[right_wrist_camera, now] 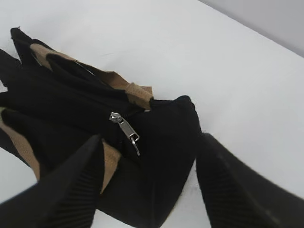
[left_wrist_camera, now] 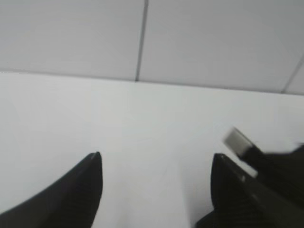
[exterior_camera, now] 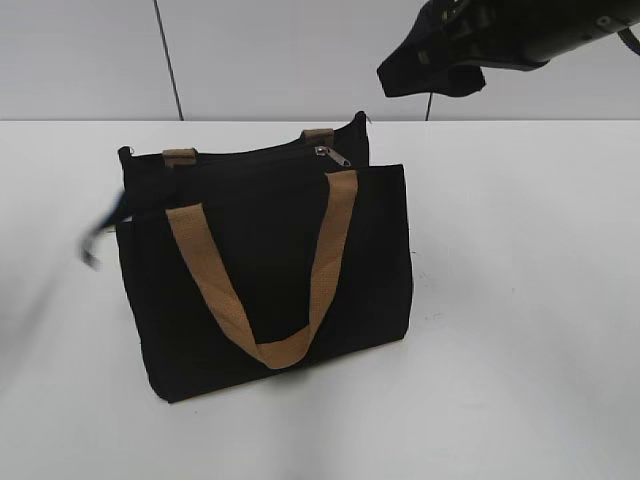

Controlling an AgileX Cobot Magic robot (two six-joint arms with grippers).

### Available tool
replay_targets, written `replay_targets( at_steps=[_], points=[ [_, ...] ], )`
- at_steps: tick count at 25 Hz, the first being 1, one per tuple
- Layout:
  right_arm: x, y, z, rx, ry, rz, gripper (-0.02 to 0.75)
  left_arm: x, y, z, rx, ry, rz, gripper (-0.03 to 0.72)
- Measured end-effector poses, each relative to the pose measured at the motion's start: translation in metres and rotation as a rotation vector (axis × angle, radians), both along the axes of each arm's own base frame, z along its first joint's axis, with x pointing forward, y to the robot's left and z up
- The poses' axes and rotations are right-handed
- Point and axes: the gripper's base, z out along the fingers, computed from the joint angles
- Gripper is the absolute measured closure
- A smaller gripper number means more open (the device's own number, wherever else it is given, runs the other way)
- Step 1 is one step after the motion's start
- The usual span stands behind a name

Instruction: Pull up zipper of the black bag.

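The black bag (exterior_camera: 265, 270) stands upright on the white table, its tan handle hanging down the front. The silver zipper (exterior_camera: 332, 155) pull lies near the right end of the top edge. My right gripper (exterior_camera: 430, 72) hangs open and empty above and to the right of the bag. In the right wrist view its fingers (right_wrist_camera: 151, 140) straddle the bag's end (right_wrist_camera: 161, 156), with the zipper (right_wrist_camera: 126, 128) just ahead of them. My left gripper (left_wrist_camera: 156, 156) is open and empty over bare table. It shows as a dark blur (exterior_camera: 98, 238) at the bag's left side.
The white table (exterior_camera: 520, 320) runs wide to the right and front of the bag. A grey wall (exterior_camera: 250, 50) stands behind. In the left wrist view a blurred dark shape with a pale tab (left_wrist_camera: 240, 140) sits at the right.
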Motion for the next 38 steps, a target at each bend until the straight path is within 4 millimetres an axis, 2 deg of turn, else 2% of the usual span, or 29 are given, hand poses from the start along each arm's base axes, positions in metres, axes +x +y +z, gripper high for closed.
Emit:
replay_targets(
  at_steps=[5,8,10,14,19,25,32,38],
  points=[
    [-0.005,-0.002,0.005,-0.001,-0.005,0.007,0.263,0.005,0.018,0.003,0.030,0.345,0.219,0.153],
    [-0.006,-0.005,0.002,-0.010,0.045,-0.003,0.263,0.004,0.021,0.008,0.008,0.521,0.295,0.155],
    [-0.007,-0.011,-0.001,-0.019,0.103,-0.032,0.263,0.003,0.018,0.012,-0.010,0.618,0.278,0.167],
    [-0.004,-0.039,-0.009,-0.031,0.257,-0.181,0.263,0.000,0.004,0.020,-0.077,0.760,0.139,0.187],
    [-0.008,-0.079,-0.018,-0.081,0.457,-0.327,0.263,0.002,0.000,0.041,-0.065,0.784,0.061,0.190],
    [-0.010,-0.115,-0.022,-0.105,0.556,-0.425,0.263,0.019,0.004,0.086,0.046,0.728,0.028,0.190],
    [-0.020,-0.147,-0.022,-0.147,0.645,-0.514,0.262,0.015,0.006,0.090,0.082,0.847,0.011,0.190],
    [-0.042,-0.149,0.003,-0.141,0.553,-0.560,0.264,0.011,0.003,0.089,0.040,0.891,0.015,0.193]
  ],
)
